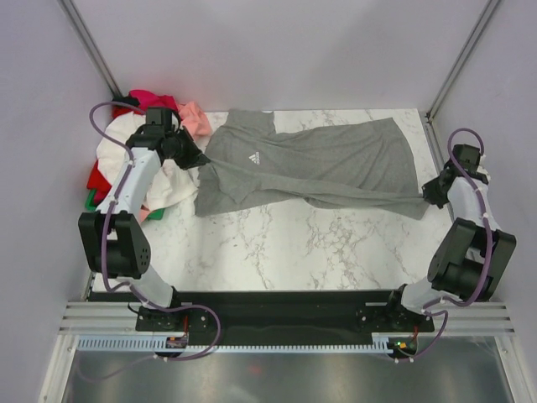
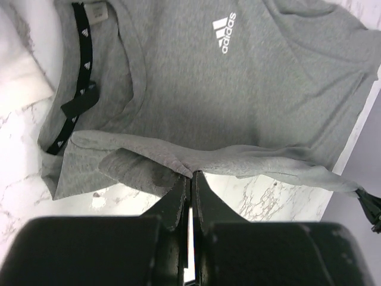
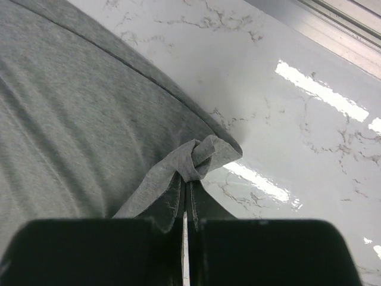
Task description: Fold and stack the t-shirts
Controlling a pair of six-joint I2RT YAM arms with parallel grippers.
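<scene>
A grey t-shirt (image 1: 310, 168) with a small white chest logo (image 2: 224, 33) lies stretched across the marble table, collar to the left. My left gripper (image 1: 199, 159) is shut on the shirt's shoulder edge (image 2: 191, 171) near the collar. My right gripper (image 1: 430, 195) is shut on a bunched corner of the hem (image 3: 202, 158) at the right. The cloth between them is partly lifted and pulled taut along the near edge. A heap of other t-shirts (image 1: 155, 143), white, red, pink and green, sits at the far left behind the left arm.
The marble table (image 1: 302, 243) has bare surface in front of the shirt. Grey walls and metal posts (image 1: 457, 59) close in the back corners. A black base rail (image 1: 277, 311) runs along the near edge.
</scene>
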